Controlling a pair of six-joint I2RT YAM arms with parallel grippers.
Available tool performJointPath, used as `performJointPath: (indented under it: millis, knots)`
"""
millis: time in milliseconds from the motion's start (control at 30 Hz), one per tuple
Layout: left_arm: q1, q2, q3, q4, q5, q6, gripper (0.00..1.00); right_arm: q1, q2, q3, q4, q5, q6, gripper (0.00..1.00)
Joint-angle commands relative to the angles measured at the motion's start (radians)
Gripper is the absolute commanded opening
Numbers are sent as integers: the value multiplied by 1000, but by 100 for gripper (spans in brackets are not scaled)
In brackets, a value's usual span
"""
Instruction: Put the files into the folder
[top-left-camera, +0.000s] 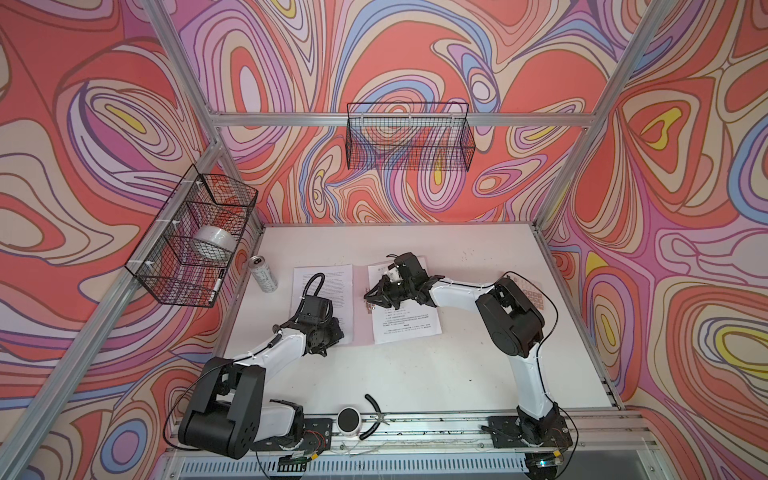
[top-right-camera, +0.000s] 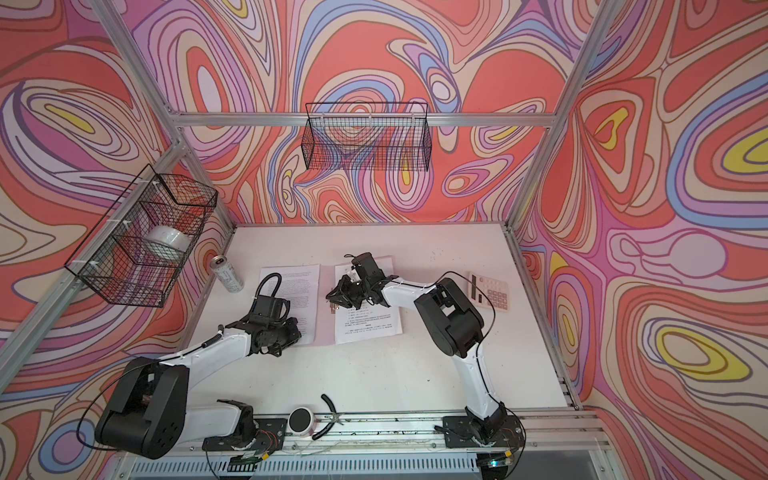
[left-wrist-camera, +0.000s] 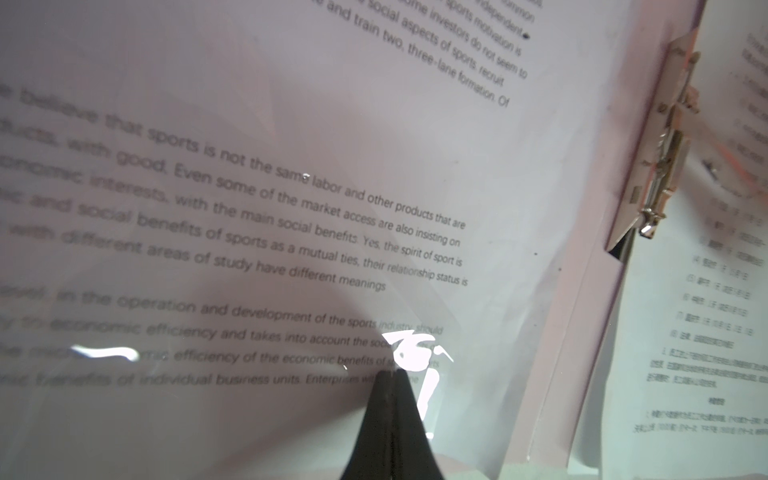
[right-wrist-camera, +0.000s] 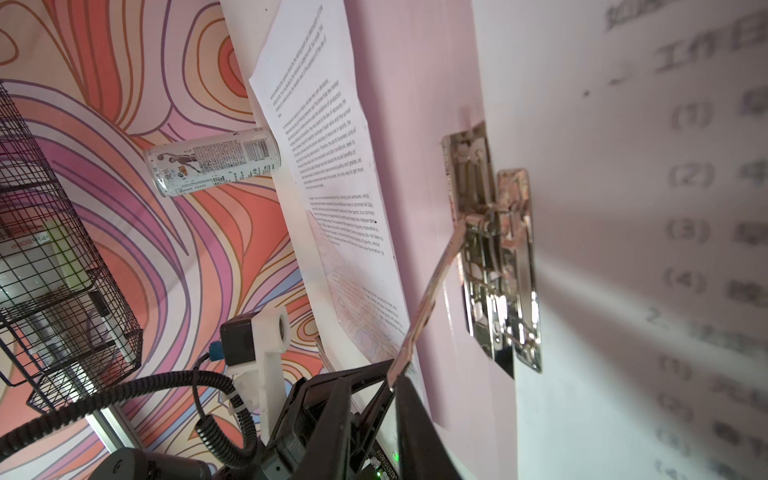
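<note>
Left gripper (left-wrist-camera: 392, 382): pressed together, tips down on white English-text paper sheet (top-left-camera: 336, 282), likely pinning it flat.
Right gripper (right-wrist-camera: 397, 374): part open at thin silver lever (right-wrist-camera: 432, 291) of shiny metal clamp (right-wrist-camera: 498, 257) just ahead, likely to open it for loading.
Pale pink paper folder (right-wrist-camera: 415, 104): spread open beneath both grippers.
Count: two sheets, the other a white short-line sheet (top-left-camera: 405, 322) below right gripper; one folder; one clamp.

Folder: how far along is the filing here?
Done: both printed sheets lie on the open pink folder, the English sheet on one leaf, the Chinese sheet at the metal clip.
Grippers: the right gripper is part open at the clip lever; the left gripper, jaws shut, rests on the English sheet.
Left: clamping, closing the folder.
</note>
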Motion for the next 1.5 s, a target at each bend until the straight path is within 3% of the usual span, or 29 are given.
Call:
performJointPath:
  millis: [0,200,367,600,1167,1467]
  knots:
    - [6,21,-25,-64,-7,11,3,13,25,-6,-2,-5,-11,21]
    - [6,20,-24,-65,-6,11,2,13,31,-10,8,-5,-7,20]
    - [6,20,-26,-64,-7,11,2,13,28,-5,-1,-1,-12,7]
    - [6,24,-23,-64,-3,14,2,13,39,-10,-2,-9,-14,1]
    - [6,31,-20,-65,-4,15,2,11,31,-119,-135,64,-102,0]
    - [6,37,-17,-64,-5,16,2,11,59,-97,-242,130,-177,0]
